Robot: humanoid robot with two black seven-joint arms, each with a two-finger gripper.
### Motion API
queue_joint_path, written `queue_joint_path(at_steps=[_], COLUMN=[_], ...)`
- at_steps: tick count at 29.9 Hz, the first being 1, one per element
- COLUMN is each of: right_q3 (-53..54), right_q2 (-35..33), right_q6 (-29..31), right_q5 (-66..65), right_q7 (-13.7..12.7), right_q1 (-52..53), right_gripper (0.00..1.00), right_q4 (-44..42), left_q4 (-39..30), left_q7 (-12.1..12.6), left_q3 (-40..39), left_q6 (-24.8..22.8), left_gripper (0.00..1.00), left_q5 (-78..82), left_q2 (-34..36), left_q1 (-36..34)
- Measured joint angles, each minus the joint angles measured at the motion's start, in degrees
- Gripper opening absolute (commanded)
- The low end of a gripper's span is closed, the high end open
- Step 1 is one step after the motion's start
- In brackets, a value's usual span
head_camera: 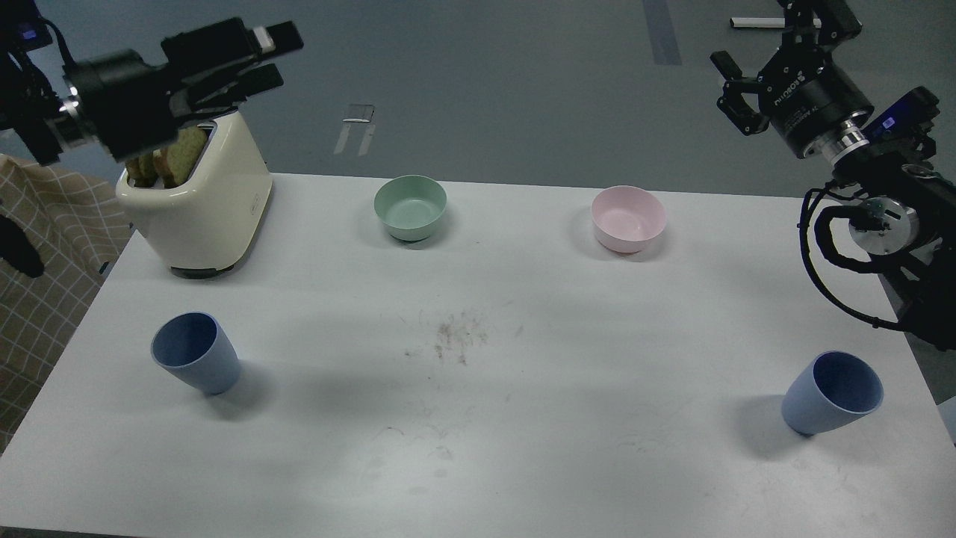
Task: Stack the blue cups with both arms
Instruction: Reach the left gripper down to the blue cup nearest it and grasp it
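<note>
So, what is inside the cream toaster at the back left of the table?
Slices of browned toast stand in the toaster slots. The left gripper hangs in front and covers part of them, so their number is unclear.

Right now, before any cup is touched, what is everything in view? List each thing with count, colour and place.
blue cups: 2, pale blue, upright near the table's front; one at the left, one at the right, far apart, not stacked.
green bowl: 1, pale green, back of the table, left of centre.
pink bowl: 1, pale pink, back of the table, right of centre.
toaster: 1, cream, back left corner, bread slices in its slots.
table: 1, white, with brownish smudges near its middle.
checked cloth: 1, beige, beyond the table's left edge.
left gripper: 1, black, raised above the toaster, empty, fingers apart.
right gripper: 1, black, raised at the upper right, empty, open.
</note>
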Motion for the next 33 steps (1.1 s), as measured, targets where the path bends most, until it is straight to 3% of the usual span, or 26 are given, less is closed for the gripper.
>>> queue_joint_path(at_steps=[3,8,13,21,33], right_q3=[0.00,-0.04,-0.03,0.08,0.09], right_q2=[0.14,0.07,-0.17,-0.33,-0.49], right_q6=[-0.06,-0.23,-0.37,-0.48,-0.68], right_q5=[-0.06,-0.32,-0.36,-0.44,-0.46], right_q7=[0.00,0.00,0.00,0.00,0.00], right_q1=[-0.06,-0.79,-1.74,-2.06,-2.15], right_gripper=[1.00,1.00,1.00,1.00,1.00], right_q4=[0.38,1.94,2.66,4.21,4.57], left_q4=[-4.39,-5.44,-3.61,2.06,11.43], left_q7=[-2.80,-6.31,-7.34,-7.38,-7.37], left_q3=[0.09,3.09,12.97,22.05,23.78], left_q6=[0.00,0.00,0.22,5.82,6.30], left_gripper=[0.98,0.98,0.98,0.98,0.96], left_q5=[9.27,14.49,15.96,19.55,19.77], left_q2=[7.76,16.33,21.45,19.80,11.71], left_q1=[4.03,9.48,11.01,11.52,11.64])
